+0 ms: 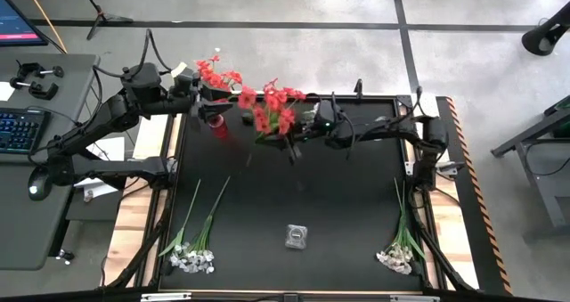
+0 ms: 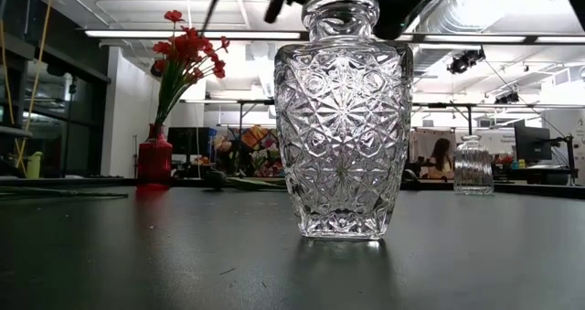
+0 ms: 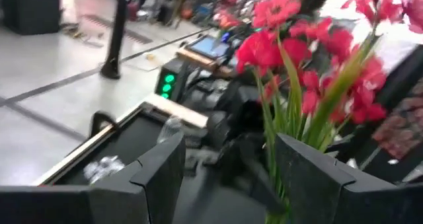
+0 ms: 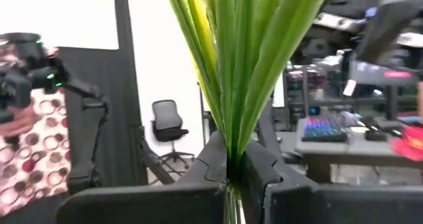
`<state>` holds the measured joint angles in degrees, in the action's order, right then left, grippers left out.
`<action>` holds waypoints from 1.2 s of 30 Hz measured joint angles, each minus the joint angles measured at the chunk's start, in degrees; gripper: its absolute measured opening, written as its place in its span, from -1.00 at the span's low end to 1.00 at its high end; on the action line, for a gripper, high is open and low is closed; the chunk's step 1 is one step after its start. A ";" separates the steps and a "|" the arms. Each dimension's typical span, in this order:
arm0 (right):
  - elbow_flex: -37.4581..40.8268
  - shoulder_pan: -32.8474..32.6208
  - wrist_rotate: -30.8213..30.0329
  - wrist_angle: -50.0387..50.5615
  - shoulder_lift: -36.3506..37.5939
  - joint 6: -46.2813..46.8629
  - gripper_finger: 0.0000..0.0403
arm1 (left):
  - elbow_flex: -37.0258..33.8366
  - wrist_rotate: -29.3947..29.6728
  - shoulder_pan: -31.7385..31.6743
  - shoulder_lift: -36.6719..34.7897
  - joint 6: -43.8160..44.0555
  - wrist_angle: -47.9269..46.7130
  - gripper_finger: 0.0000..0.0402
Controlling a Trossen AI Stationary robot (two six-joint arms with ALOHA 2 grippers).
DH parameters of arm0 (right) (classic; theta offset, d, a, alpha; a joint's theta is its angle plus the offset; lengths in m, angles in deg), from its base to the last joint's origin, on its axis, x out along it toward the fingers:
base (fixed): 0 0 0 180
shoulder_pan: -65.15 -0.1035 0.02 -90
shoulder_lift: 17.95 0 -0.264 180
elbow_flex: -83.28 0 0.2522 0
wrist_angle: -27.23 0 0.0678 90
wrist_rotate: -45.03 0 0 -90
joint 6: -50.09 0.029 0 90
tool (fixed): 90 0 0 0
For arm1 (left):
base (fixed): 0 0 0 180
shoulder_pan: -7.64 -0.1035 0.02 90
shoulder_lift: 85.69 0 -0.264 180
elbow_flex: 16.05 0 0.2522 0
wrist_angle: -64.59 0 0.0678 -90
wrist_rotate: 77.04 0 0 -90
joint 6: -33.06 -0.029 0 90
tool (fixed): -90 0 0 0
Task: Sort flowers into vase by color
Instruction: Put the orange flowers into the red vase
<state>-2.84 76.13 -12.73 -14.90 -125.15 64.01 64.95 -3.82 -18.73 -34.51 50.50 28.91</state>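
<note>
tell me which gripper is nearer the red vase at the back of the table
Left. The left gripper, open, hangs right over the red vase. The right gripper, shut on a bunch of red flowers, is farther along the back edge toward the table's middle.

Bright overhead ceiling strips light everything evenly; both wrist views are motion-blurred.

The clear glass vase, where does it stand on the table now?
In the high view, the clear glass vase stands near the front middle of the black table, between the two white flower bunches.
</note>
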 joint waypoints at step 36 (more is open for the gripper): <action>-60.12 -2.21 -29.85 34.58 -35.54 -26.43 -1.00 | 4.39 9.90 -2.54 -17.45 -23.40 -2.67 0.08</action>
<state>-62.96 73.92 -42.58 19.68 -160.69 37.58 69.34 6.08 -21.27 -51.96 27.11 26.25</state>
